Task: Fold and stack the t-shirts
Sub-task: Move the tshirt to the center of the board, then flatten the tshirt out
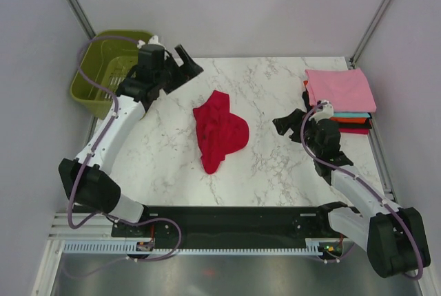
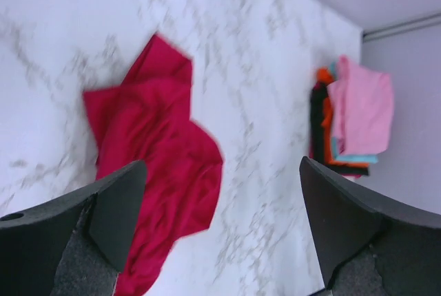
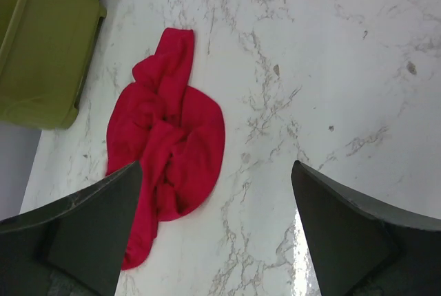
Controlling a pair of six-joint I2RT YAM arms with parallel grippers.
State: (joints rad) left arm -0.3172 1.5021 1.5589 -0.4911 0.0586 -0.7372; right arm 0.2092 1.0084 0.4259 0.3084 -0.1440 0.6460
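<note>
The crimson t-shirt (image 1: 219, 131) lies crumpled on the table (image 1: 275, 82); the left gripper (image 1: 187, 62) and right gripper (image 1: 286, 124) both gape wide, empty.

crimson t-shirt (image 3: 169, 151) lies crumpled on the marble table (image 3: 331, 69), green basket (image 3: 41, 48) up-left of it, right gripper (image 3: 216, 165) spread wide and empty to the right of it.

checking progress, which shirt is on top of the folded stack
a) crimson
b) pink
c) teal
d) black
b, the pink shirt lies topmost on the stack, while the crimson shirt lies crumpled apart from it.
</note>
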